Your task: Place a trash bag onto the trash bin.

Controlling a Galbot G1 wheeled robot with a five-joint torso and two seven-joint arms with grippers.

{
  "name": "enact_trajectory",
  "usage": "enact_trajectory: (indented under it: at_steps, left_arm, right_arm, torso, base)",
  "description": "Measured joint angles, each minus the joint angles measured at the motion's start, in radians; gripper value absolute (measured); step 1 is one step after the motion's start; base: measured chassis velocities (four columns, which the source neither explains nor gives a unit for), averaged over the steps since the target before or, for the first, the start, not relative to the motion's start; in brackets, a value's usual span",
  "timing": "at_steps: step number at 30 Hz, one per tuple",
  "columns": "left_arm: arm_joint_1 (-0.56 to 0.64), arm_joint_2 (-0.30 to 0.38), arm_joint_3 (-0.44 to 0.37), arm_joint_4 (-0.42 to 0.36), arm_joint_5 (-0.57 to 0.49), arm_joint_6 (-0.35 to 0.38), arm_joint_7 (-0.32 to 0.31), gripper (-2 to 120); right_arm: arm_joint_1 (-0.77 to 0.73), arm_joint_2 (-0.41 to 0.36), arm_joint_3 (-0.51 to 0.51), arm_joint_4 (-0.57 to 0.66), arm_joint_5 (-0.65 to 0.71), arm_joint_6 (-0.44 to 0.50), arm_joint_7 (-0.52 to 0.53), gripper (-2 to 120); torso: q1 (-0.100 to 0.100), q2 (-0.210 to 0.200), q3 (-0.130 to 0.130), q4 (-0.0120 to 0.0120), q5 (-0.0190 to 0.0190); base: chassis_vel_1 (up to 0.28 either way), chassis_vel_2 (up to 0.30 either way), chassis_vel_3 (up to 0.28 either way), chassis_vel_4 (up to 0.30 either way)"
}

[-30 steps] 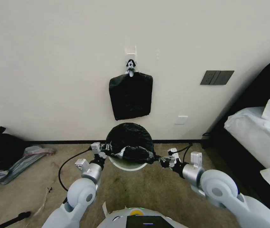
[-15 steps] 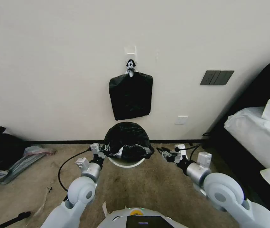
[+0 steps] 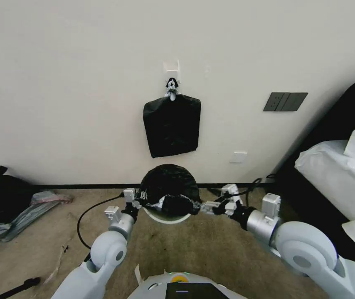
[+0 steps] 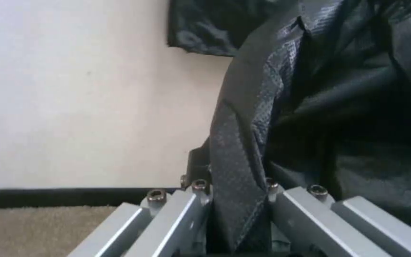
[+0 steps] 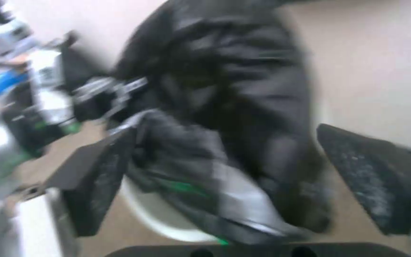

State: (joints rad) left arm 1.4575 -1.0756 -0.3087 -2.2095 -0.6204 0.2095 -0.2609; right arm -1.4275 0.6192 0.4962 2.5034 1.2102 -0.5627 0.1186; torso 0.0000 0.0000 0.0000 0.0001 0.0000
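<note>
The glossy black trash bag (image 3: 169,187) lies bunched over the top of the white trash bin (image 3: 167,219), which stands on the carpet against the wall. My left gripper (image 3: 140,199) is at the bag's left edge, shut on a fold of the film. The left wrist view shows that fold (image 4: 236,171) pinched in the left gripper (image 4: 236,203). My right gripper (image 3: 201,206) is at the bag's right edge, open. In the right wrist view its fingers (image 5: 96,178) stand wide apart on either side of the crumpled bag (image 5: 224,125), above the bin's rim (image 5: 153,210).
A flat black bundle (image 3: 171,124) hangs from a wall hook straight above the bin. A bed with white bedding (image 3: 335,174) fills the right side. A dark bag and plastic wrapping (image 3: 7,203) lie on the floor at left. A black cable (image 3: 87,212) loops beside my left arm.
My right gripper let go of the bag's right edge and rose, open. The left gripper kept its hold and moved slightly down.
</note>
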Motion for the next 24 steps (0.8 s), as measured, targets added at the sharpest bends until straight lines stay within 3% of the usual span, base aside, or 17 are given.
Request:
enact_trajectory:
  at_steps: [5,15,24]
  left_arm:
    - [0.014,0.012,0.019,-0.010,0.055,0.000,0.022,1]
    - [0.031,0.002,0.032,-0.016,0.095,-0.006,0.035,1]
    - [0.042,-0.008,0.031,-0.027,0.115,-0.016,0.044,1]
  right_arm:
    - [0.151,-0.038,-0.099,-0.001,0.132,-0.092,0.001,98]
    - [0.237,-0.045,-0.227,-0.037,0.172,-0.146,0.045,96]
    - [0.295,-0.047,-0.291,-0.117,0.172,-0.146,0.069,77]
  torso:
    - [0.000,0.000,0.000,0.0000,-0.0001]
    - [0.000,0.000,0.000,-0.0002,0.0001]
    - [0.000,0.000,0.000,-0.0001,0.0000]
  base:
    - [0.000,0.000,0.000,0.000]
    - [0.000,0.000,0.000,0.000]
    - [0.000,0.000,0.000,0.000]
